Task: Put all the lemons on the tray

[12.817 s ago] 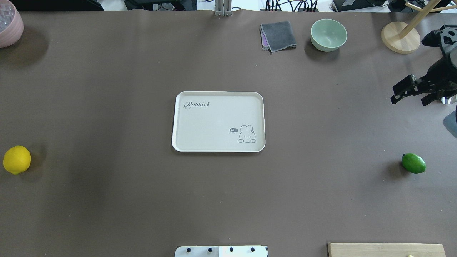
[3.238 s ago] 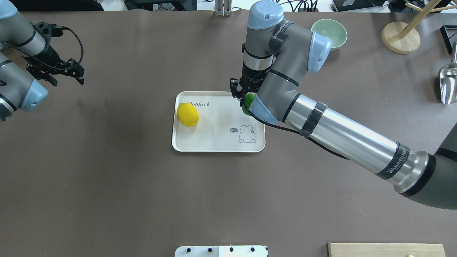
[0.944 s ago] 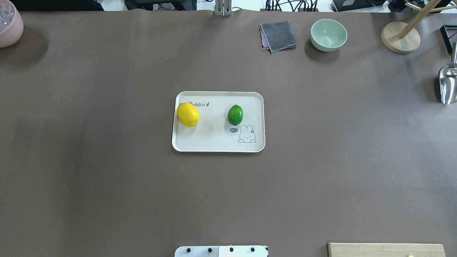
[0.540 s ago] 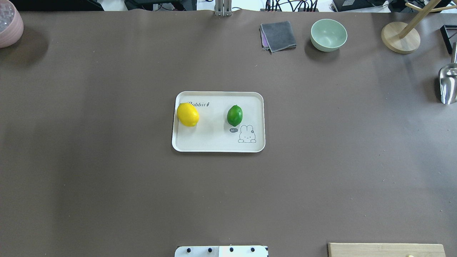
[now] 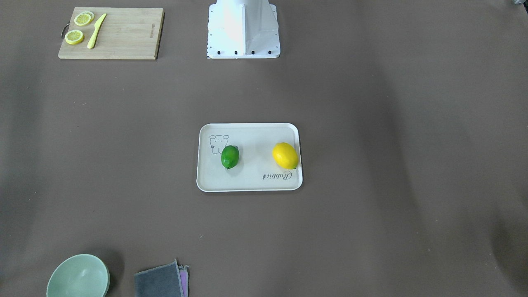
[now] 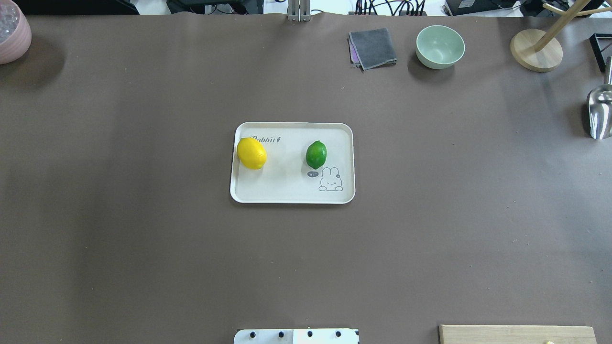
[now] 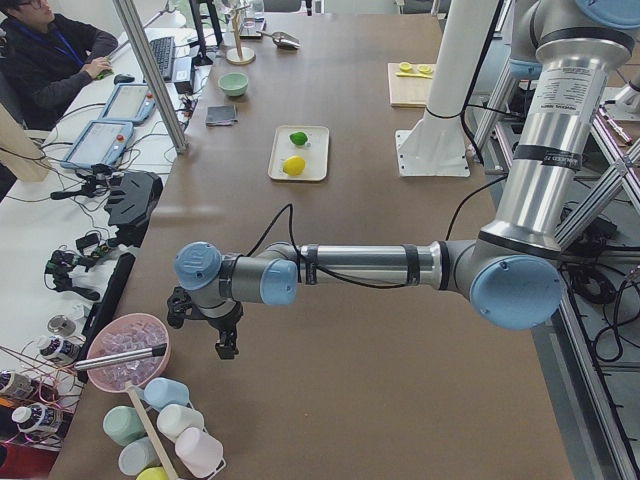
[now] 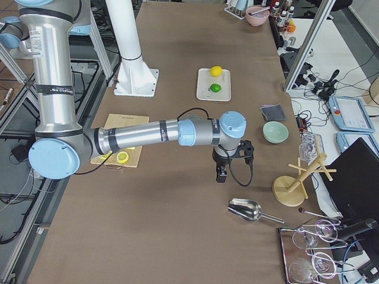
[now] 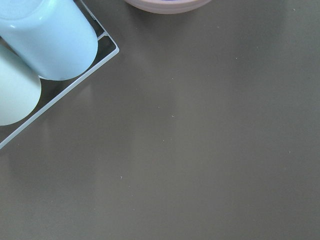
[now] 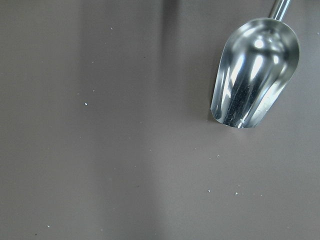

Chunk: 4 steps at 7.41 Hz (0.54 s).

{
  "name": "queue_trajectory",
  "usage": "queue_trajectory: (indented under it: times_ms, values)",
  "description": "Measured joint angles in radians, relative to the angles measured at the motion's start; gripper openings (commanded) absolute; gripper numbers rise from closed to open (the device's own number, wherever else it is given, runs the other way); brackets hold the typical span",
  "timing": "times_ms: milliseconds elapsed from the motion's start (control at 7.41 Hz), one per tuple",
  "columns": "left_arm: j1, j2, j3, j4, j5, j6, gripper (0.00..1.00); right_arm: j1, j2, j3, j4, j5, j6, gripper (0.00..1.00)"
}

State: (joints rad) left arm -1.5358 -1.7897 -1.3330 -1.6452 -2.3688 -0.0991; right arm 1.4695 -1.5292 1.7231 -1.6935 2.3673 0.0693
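Observation:
The off-white tray (image 6: 287, 188) lies at the table's middle. The yellow lemon (image 6: 251, 153) rests at its left end, over the "Rabbit" script. The green lemon (image 6: 316, 154) rests right of centre, just above the rabbit drawing. Both also show in the front-facing view, yellow (image 5: 285, 155) and green (image 5: 230, 156). Neither arm is in the overhead view. My left gripper (image 7: 224, 338) hangs over the table's far left end, next to a pink bowl. My right gripper (image 8: 221, 173) hangs over the far right end, near a metal scoop. Both are open.
A green bowl (image 6: 440, 46), a grey cloth (image 6: 373, 48) and a wooden stand (image 6: 535, 50) sit at the back right. A metal scoop (image 6: 600, 112) lies at the right edge. A pink bowl (image 6: 12, 31) is at the back left. A cutting board (image 5: 109, 33) holds lemon slices and a knife.
The right arm has let go of the green lemon on the tray and both arms have left the overhead view. In the last second the green lemon rocked slightly.

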Motion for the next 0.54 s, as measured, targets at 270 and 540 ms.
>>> queue_trajectory:
  times_ms: [270, 540]
  values:
    - [0.000, 0.001, -0.018, -0.020, 0.001, 0.006, 0.99, 0.000, 0.001, 0.001, 0.000, 0.001, 0.001, 1.00]
    - [0.001, 0.001, -0.020, -0.038, 0.002, 0.006, 0.99, 0.000, 0.000, 0.002, 0.000, 0.001, 0.000, 1.00]
